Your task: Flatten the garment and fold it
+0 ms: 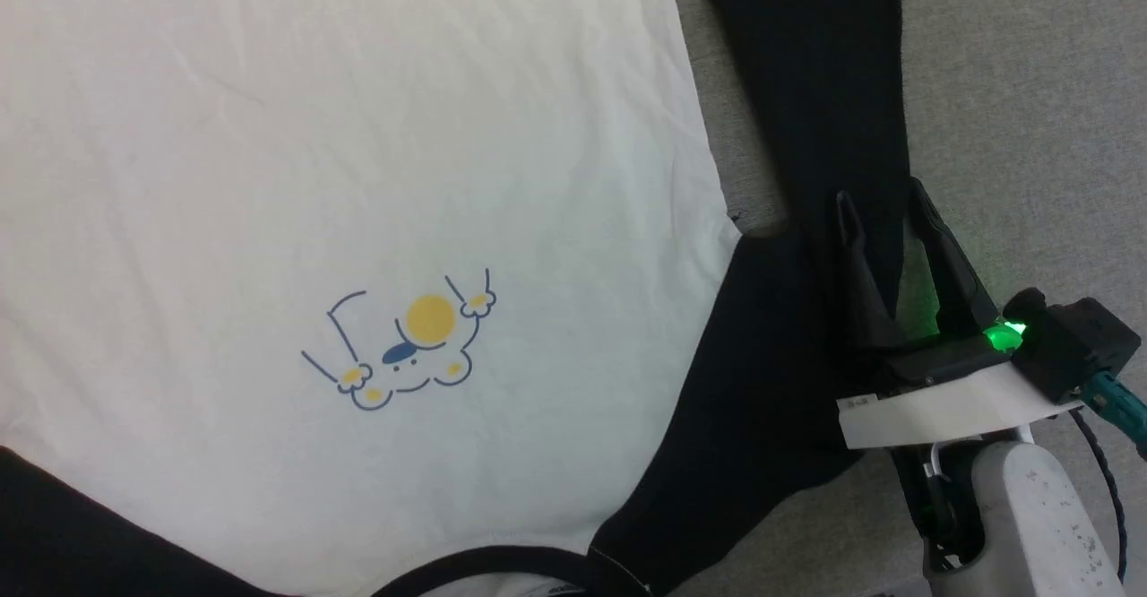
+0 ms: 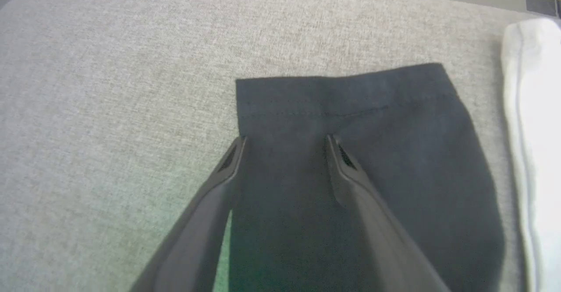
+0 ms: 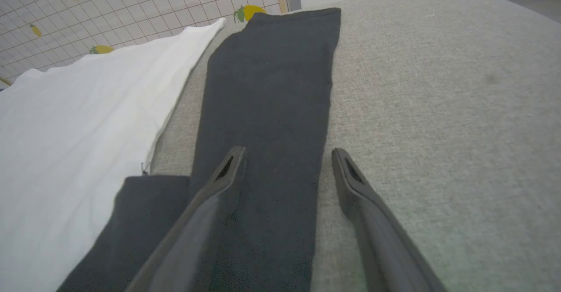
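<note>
**Shirt spread flat, both grippers open over its black sleeves**

The garment (image 1: 358, 131) lies face up on a grey fabric surface (image 1: 1030, 86), its white body smooth apart from faint creases. The black collar (image 1: 502, 570) is at the near edge and the body runs away to the far side. A small yellow-and-blue cartoon print (image 1: 408, 346) sits on the chest, left of the middle of the head view. On the right, the black raglan shoulder narrows toward the collar, and the right sleeve (image 1: 806, 86) stretches straight to the far side, a little apart from the white side seam.

The right gripper (image 1: 880, 194) hangs over that sleeve close to the armpit, fingers spread wide. In its wrist view one finger is above the black cloth and the other above bare grey surface just past the sleeve's right edge. Whether the tips touch cannot be told. A green light (image 1: 1004, 337) glows at its base.

The left gripper (image 2: 285, 143) is also spread, nothing pinched. It is over a black sleeve cuff (image 2: 342, 94) that lies flat, one finger at the cuff's edge and the other over its middle. A strip of white cloth (image 2: 530, 129) lies just beside the cuff. A checked cloth with lemon prints (image 3: 109, 2) shows beyond the garment's far end.
</note>
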Robot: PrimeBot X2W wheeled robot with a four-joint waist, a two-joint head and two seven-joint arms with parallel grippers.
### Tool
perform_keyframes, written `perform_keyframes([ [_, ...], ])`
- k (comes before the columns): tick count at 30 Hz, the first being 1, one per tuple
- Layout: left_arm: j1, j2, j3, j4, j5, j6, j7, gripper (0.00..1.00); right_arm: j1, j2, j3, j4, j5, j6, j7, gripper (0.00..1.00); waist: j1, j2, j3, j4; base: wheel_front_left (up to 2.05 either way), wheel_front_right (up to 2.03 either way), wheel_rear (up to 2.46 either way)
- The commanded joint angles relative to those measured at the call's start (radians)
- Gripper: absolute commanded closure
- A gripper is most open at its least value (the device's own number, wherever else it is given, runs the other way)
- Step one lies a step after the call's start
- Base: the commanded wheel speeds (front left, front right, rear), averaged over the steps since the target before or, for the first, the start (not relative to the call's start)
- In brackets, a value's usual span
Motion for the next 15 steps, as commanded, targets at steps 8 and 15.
perform_keyframes([
  [8, 0.088, -0.030, 0.008, -0.063, -0.014, 0.007, -0.010, 1.00, -0.020, 0.000, -0.006, 0.009, -0.002, -0.002, -0.007, 0.00, 0.0001, 0.0110, -0.025, 0.017, 0.00, 0.00, 0.00],
  [15, 0.119, -0.047, 0.044, -0.120, -0.012, -0.018, -0.157, 1.00, -0.004, 0.000, -0.023, 0.021, -0.015, -0.002, -0.007, 0.00, 0.0001, 0.0110, -0.131, 0.052, 0.00, 0.00, 0.00],
])
